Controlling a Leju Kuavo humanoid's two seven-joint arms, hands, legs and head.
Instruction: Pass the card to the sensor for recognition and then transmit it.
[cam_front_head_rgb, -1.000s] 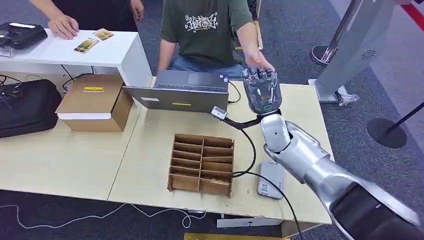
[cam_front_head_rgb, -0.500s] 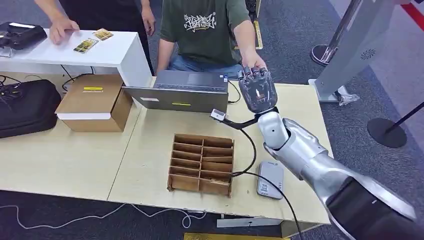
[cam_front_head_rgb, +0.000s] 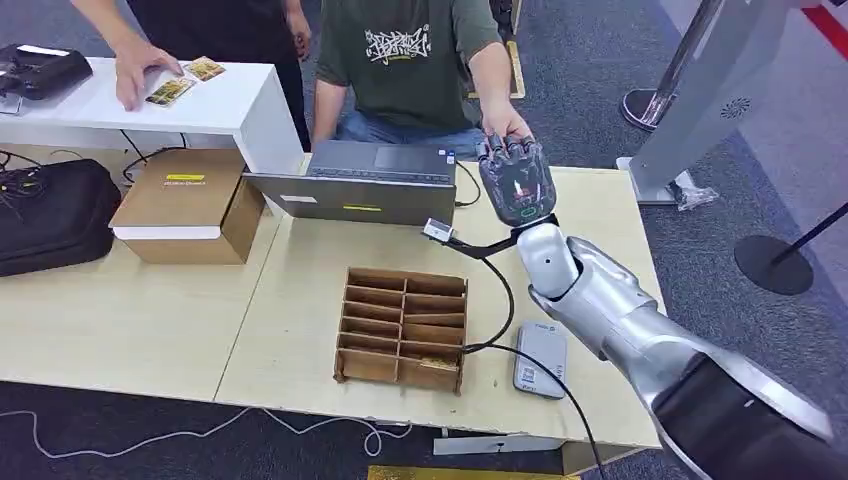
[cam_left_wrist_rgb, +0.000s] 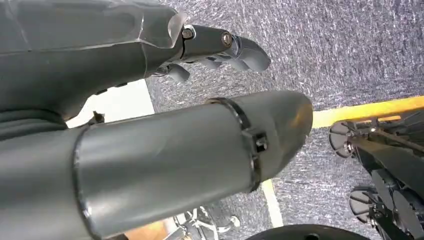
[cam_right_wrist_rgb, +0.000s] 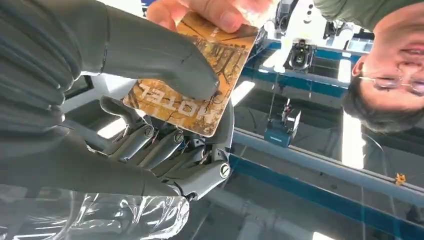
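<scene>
Gold card (cam_right_wrist_rgb: 192, 90) is pinched by the right hand (cam_front_head_rgb: 518, 181) (a person's hand (cam_right_wrist_rgb: 210, 11) also grips it).

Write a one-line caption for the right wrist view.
Right hand pinches a golden-brown patterned card that a person's hand also grips at its far edge.

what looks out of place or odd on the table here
Nothing is spilled or damaged. The grey card reader lies slightly askew near the table's front edge, and the right wrist camera's black cable loops loosely past the brown cardboard divider tray.
</scene>
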